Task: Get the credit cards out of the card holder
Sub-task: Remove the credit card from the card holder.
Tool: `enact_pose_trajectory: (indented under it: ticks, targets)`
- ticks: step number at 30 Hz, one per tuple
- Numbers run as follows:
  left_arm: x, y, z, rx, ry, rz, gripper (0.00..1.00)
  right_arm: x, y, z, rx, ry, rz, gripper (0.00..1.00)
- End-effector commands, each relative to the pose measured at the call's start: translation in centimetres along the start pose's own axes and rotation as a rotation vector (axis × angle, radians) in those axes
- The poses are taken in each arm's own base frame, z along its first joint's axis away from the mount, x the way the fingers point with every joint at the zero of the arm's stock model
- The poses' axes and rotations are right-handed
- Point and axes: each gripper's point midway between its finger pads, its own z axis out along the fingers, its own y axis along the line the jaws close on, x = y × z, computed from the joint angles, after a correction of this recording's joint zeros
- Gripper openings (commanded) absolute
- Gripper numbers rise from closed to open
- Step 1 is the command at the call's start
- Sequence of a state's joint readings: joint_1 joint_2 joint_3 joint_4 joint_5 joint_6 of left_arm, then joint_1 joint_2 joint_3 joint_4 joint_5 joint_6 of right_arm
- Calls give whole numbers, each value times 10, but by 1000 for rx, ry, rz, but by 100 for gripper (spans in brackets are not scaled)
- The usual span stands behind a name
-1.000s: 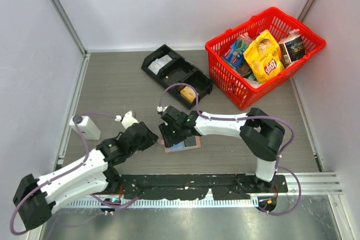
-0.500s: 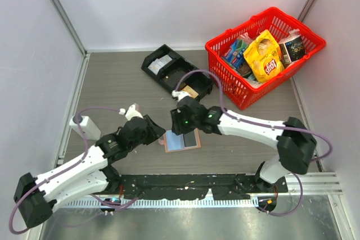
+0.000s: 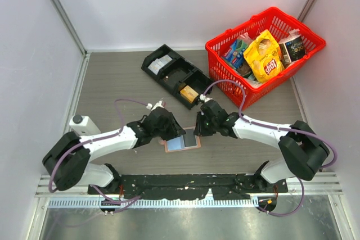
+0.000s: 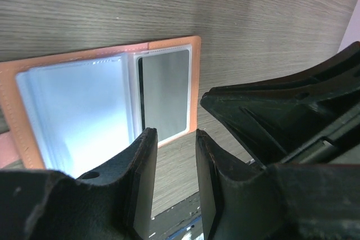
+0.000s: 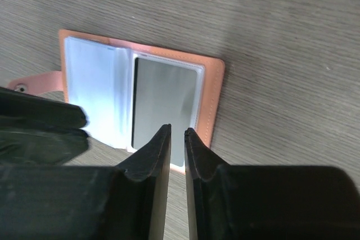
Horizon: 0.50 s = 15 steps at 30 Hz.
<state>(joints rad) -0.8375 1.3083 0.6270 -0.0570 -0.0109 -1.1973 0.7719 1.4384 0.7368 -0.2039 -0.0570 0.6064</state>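
Card holder (image 3: 183,141) open flat, dark card (image 5: 163,102) in sleeve, snacks (image 3: 264,54) in basket (image 3: 228,82)

Left pincer (image 4: 174,136) now at card holder (image 3: 176,144)

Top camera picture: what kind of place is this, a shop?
Probably a robot test booth, not a shop. Plain white walls box in a small table, the left arm and right arm are bolted to a rail at its near edge, and the basket of snacks looks like a prop.
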Motion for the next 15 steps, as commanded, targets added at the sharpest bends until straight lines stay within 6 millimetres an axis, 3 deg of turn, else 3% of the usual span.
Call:
enact_pose_trajectory:
  ticks: [1, 15]
  targets:
    - [0, -36, 10, 111, 37, 3, 36, -17, 22, 1, -106, -59, 18, 20]
    - [12, 7, 35, -8, 79, -25, 36, 7, 3, 20, -94, 7, 68, 13]
